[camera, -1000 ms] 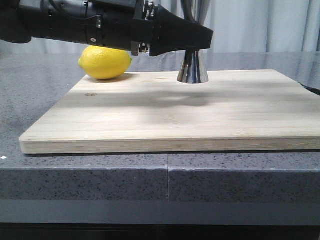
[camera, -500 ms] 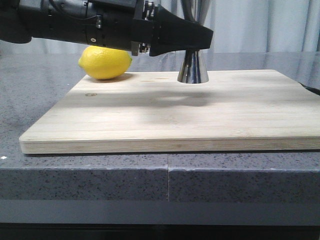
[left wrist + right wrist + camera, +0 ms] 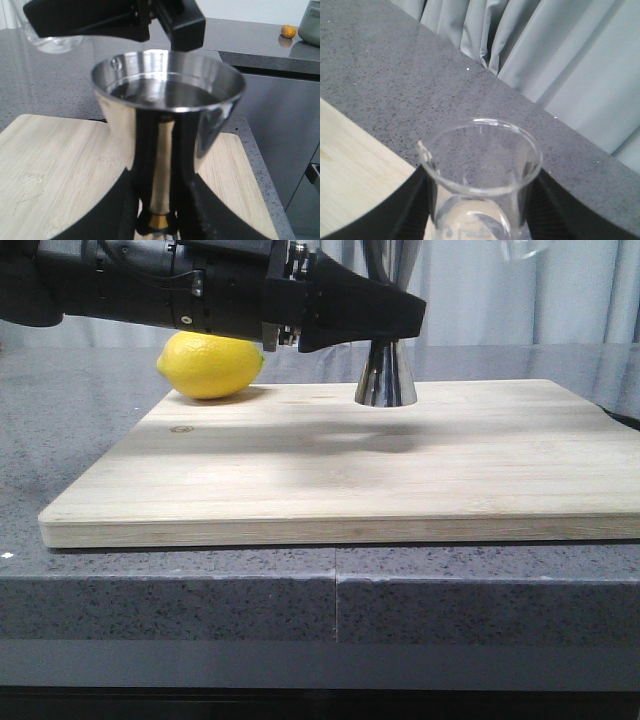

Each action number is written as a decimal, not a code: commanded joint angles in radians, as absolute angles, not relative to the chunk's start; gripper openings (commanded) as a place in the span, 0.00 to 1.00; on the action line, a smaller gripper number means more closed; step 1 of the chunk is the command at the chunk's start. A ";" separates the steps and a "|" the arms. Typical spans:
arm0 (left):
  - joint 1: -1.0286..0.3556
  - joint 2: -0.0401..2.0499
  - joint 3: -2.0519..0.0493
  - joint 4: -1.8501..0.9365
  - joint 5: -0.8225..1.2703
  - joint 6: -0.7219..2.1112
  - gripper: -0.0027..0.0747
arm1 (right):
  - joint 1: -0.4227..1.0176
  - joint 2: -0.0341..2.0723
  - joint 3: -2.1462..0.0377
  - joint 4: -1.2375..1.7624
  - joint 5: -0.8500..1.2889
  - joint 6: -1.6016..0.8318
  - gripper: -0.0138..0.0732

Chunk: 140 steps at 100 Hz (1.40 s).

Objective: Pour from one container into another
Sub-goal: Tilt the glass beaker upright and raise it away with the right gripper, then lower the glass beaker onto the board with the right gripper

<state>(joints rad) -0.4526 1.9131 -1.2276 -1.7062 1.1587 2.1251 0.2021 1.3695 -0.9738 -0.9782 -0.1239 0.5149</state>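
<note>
Nearest me, a pale wooden cutting board (image 3: pixel 340 480) lies on the grey speckled counter (image 3: pixel 70 420). Held in the air above it is the steel jigger (image 3: pixel 386 375), upright, liquid already in its upper cup. My left gripper (image 3: pixel 159 210) is pinched on its narrow waist by the gold band. A lemon (image 3: pixel 210 364) sits just beside it, at the board's far left corner. Higher up and to the right, just beyond the front view's top edge, my right gripper (image 3: pixel 480 210) clamps the glass beaker (image 3: pixel 480 170) low on its wall, upright, well clear of the jigger. I judge the glass light, slick and breakable: hold it low and gently. Grey curtains (image 3: pixel 560 55) hang behind.
</note>
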 commanded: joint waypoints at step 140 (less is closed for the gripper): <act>-0.461 1.865 -1.259 -1.781 1.271 2.117 0.11 | -0.074 1.625 -0.663 -0.747 -1.003 0.397 0.50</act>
